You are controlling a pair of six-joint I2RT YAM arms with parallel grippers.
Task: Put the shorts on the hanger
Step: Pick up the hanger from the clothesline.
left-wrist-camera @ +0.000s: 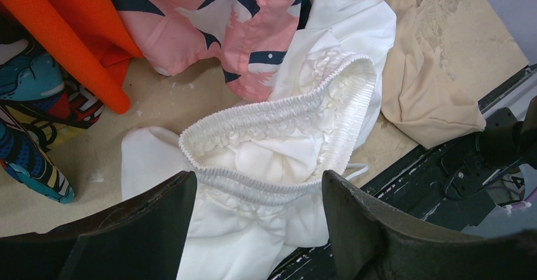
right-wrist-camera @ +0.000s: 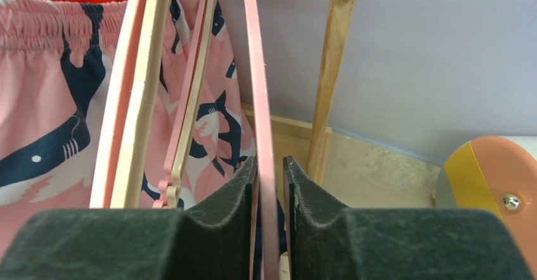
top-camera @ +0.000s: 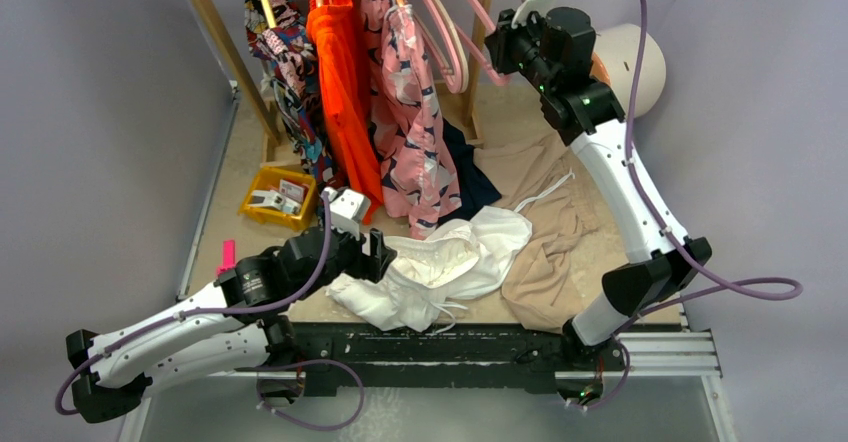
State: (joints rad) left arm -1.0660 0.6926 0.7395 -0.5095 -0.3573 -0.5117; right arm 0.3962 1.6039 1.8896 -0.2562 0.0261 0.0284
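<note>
The white shorts (top-camera: 440,267) lie crumpled on the table near its front edge, and their gathered waistband (left-wrist-camera: 278,147) gapes open. My left gripper (top-camera: 385,254) stands open at the shorts' left side. In the left wrist view its two fingers (left-wrist-camera: 256,182) straddle the near waistband edge without pinching it. The pink hanger (top-camera: 480,62) hangs from the rack at the back. My right gripper (top-camera: 500,47) is raised to it. In the right wrist view the pads (right-wrist-camera: 270,166) are closing on the hanger's slim arm (right-wrist-camera: 256,71).
A tan garment (top-camera: 550,232) is spread under and to the right of the shorts. On the wooden rack hang a pink patterned garment (top-camera: 410,112), an orange one (top-camera: 340,82) and cream hangers (right-wrist-camera: 142,90). A yellow bin (top-camera: 278,197) sits at the left, and a white drum (top-camera: 640,62) at the back right.
</note>
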